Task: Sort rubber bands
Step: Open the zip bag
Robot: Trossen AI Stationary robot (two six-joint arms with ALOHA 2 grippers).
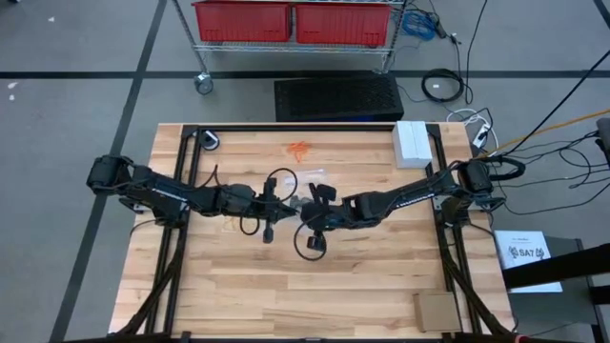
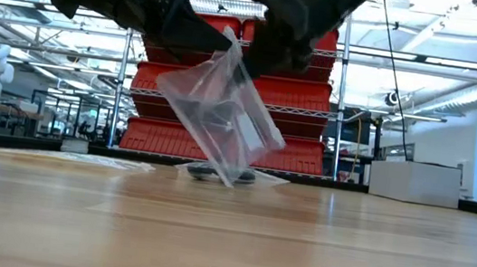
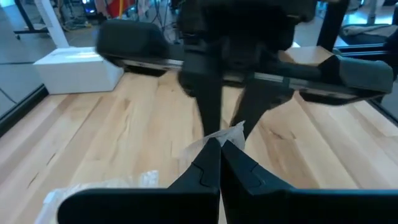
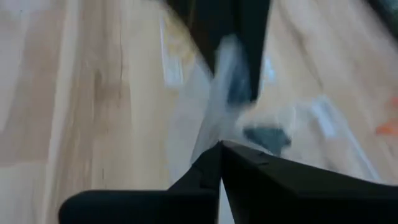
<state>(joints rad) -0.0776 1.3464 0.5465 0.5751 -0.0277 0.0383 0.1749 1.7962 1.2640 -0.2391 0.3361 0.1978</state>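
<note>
A clear plastic bag (image 2: 222, 118) hangs between both grippers over the table's middle. My left gripper (image 3: 219, 146) and my right gripper (image 4: 221, 146) meet tip to tip at its top, both shut on it. A dark smudge shows through the bag's film. Below it, a dark cluster of rubber bands (image 2: 220, 173) lies on the wood amid more clear film; it shows again as the black bands (image 4: 267, 137) in the right wrist view. The orange rubber bands (image 1: 300, 150) lie toward the far edge. My left gripper pinches the bag's top edge (image 3: 231, 132) between its two shut fingers, coming nearly level from the table's left. The bag hangs below, tilted and clear of the table. My right gripper pinches the same top edge (image 4: 214, 127) between its shut fingers, slanting down from the table's right, right against the left fingers. The film hangs slack below it.
A white box (image 1: 412, 143) stands at the far right of the table, a cardboard piece (image 1: 437, 310) at the near right corner. A red-bin rack (image 1: 295, 21) stands beyond the far edge. Bare wood lies along the near side.
</note>
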